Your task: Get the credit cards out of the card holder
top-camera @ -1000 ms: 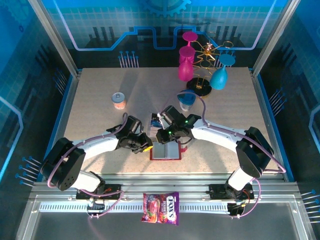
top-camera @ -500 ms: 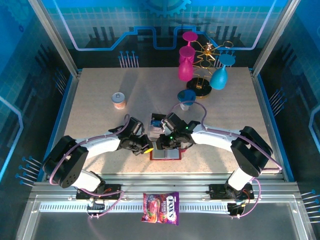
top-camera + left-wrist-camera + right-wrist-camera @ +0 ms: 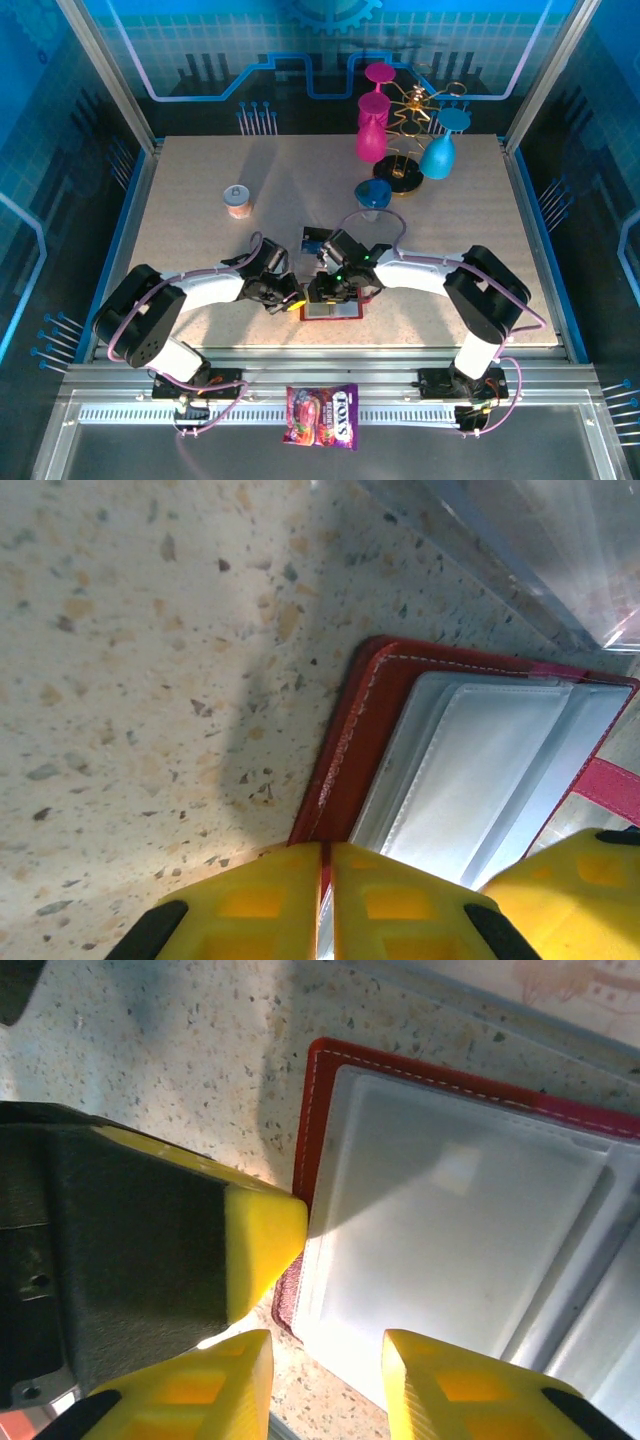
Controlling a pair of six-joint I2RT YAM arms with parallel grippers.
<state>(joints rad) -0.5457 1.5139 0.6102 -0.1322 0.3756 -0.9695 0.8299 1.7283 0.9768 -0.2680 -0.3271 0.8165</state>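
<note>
The dark red card holder [image 3: 335,306] lies open on the table, its greyish clear pockets [image 3: 470,770] facing up. My left gripper [image 3: 326,855] is shut on its left red edge [image 3: 345,750], seen from above as the left gripper [image 3: 291,299]. My right gripper [image 3: 328,1345] stands open just over the near left corner of the clear pocket [image 3: 450,1220], nothing between its fingers; from above the right gripper [image 3: 330,291] sits over the holder. A pinkish-white card [image 3: 585,985] and a blue one [image 3: 315,241] lie just behind the holder in a clear tray [image 3: 540,550].
A small can [image 3: 238,201] stands at the back left. A gold rack with pink and blue goblets [image 3: 405,140] and a blue cup [image 3: 372,193] stand at the back right. A candy bag [image 3: 322,415] lies on the front rail.
My right gripper has opened and drawn down and nearer over the card holder. The left gripper has stayed shut on the holder's edge, shifting slightly nearer.
</note>
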